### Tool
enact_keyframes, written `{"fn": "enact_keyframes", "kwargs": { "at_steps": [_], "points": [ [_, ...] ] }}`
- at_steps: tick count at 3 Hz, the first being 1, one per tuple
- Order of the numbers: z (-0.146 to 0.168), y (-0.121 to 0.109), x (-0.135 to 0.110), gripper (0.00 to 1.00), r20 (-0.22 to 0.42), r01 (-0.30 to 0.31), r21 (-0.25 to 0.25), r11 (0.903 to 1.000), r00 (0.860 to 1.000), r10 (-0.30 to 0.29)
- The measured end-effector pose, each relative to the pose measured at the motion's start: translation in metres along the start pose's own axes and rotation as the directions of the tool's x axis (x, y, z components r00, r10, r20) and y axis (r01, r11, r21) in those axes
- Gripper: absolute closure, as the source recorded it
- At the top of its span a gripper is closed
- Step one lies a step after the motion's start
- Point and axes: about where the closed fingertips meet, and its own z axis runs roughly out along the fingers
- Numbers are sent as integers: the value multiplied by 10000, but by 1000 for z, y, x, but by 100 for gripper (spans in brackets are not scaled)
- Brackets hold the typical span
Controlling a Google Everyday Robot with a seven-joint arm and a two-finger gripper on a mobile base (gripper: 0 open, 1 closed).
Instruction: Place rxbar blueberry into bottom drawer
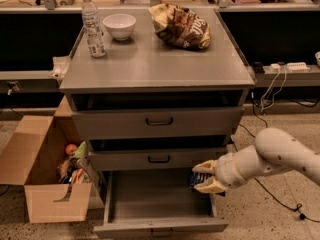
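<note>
currently: rxbar blueberry (196, 179), clamped between the fingers of the gripper (206, 176), held just over the right edge of the open bottom drawer (155, 204), presumably positioned for release; chip bag (181, 26) on the cabinet top.

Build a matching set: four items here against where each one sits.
Items
1. bottle
2. bowl
3. chip bag
4. rxbar

Places
A. held in the gripper, at the right side of the open bottom drawer
B. cabinet top, back right
C. cabinet top, back left, nearest the left edge
D. cabinet top, just right of the bottle

Pairs: 1-C, 2-D, 3-B, 4-A
</note>
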Motion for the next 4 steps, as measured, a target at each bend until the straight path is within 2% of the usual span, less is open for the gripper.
{"fn": "enact_keyframes", "kwargs": {
  "at_steps": [1, 2, 3, 4],
  "points": [
    [71, 17, 71, 100, -344, -871, -854, 9925, 9958, 844],
    [70, 17, 70, 100, -348, -847, -836, 9929, 9960, 820],
    [91, 4, 92, 100, -991, -1433, -436, 9887, 9854, 1384],
    [151, -26, 131, 100, -2043, -1669, -379, 9852, 9664, 1559]
  ]
}}
